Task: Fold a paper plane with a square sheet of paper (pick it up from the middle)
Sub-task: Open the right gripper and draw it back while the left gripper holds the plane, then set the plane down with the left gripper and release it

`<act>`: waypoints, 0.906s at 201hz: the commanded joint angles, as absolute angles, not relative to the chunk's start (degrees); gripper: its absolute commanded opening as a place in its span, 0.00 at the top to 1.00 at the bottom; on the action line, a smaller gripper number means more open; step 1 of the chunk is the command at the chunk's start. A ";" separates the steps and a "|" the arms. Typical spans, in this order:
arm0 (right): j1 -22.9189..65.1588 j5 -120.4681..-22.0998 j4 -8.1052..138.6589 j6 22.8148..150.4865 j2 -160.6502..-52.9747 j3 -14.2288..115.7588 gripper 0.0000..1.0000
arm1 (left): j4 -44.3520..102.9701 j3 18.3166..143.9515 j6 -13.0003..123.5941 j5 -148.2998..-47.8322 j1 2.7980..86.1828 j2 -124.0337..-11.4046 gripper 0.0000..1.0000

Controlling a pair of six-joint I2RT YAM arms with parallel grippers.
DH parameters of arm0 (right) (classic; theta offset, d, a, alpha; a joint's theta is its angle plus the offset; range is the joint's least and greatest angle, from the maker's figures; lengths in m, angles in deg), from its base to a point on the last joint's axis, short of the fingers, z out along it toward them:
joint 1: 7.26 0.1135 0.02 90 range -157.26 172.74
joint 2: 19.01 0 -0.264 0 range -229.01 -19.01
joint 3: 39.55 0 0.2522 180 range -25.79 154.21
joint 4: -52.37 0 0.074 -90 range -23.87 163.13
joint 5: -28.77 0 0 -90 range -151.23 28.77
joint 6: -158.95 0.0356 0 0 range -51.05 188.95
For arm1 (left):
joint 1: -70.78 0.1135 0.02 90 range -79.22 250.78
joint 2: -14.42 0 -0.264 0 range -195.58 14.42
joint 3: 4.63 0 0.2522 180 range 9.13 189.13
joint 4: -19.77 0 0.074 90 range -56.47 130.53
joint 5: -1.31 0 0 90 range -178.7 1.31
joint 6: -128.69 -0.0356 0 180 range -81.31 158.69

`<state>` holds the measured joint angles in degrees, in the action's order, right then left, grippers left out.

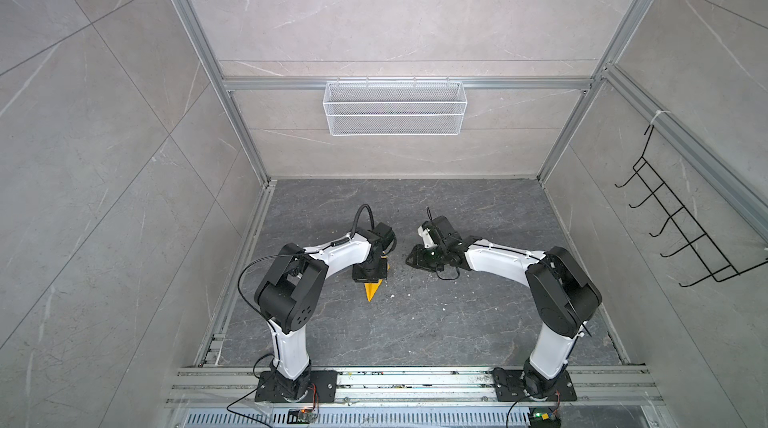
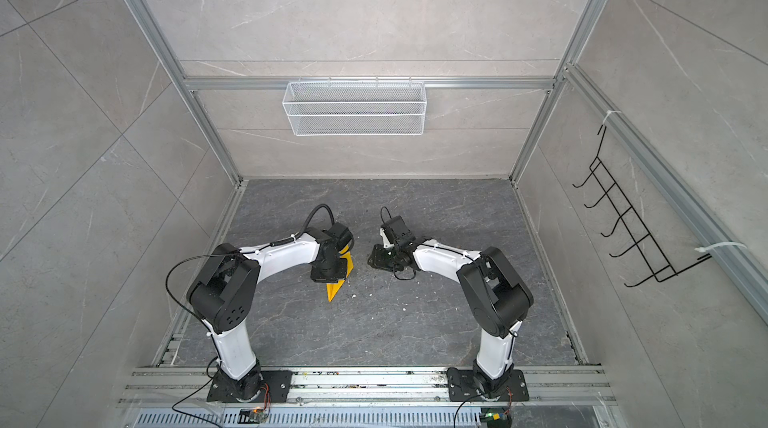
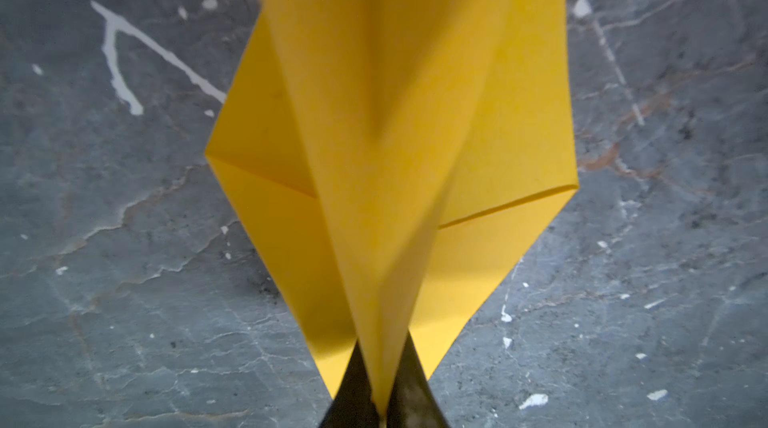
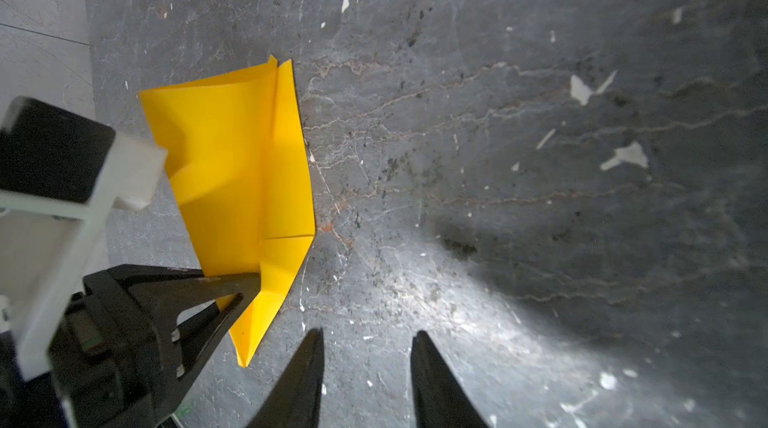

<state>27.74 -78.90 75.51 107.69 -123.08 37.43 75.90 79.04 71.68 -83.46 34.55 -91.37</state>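
Top views: dark tabletop (image 1: 415, 322); left of centre, the paper plane (image 1: 371, 289) points its nose to the near edge. Left gripper (image 3: 380, 403) pinches the centre keel; right gripper (image 4: 369, 332) stands part-open, empty. Probably light, thin, easily creased: best held at the layered keel.

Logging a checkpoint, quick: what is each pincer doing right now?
Left pincer: closed on the plane.
Right pincer: open, holding nothing.
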 commanded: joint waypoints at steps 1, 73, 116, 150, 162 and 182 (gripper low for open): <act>27.21 -76.95 77.40 106.83 -120.47 36.71 0.61 | 76.94 83.28 72.00 -81.40 34.38 -88.38 0.91; 24.22 -73.97 78.68 107.11 -116.02 32.85 0.60 | 76.60 95.52 70.95 -82.14 34.35 -99.67 0.92; 23.33 -72.80 79.58 105.57 -113.61 31.31 0.54 | 77.95 101.03 71.16 -82.08 34.34 -105.03 0.91; 23.23 -69.76 81.01 103.64 -110.77 30.34 0.43 | 78.74 102.94 71.56 -81.95 34.43 -107.59 0.90; 23.19 -68.77 81.31 103.03 -109.65 29.95 0.38 | 79.08 103.42 71.69 -82.08 34.48 -108.46 0.90; 22.97 -67.42 81.70 102.63 -108.37 29.26 0.34 | 79.33 103.73 72.07 -82.14 34.48 -109.31 0.89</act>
<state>23.37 -70.64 79.71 104.48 -111.02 30.53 76.93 101.93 71.62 -82.76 34.44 -108.20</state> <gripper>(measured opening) 0.642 0.104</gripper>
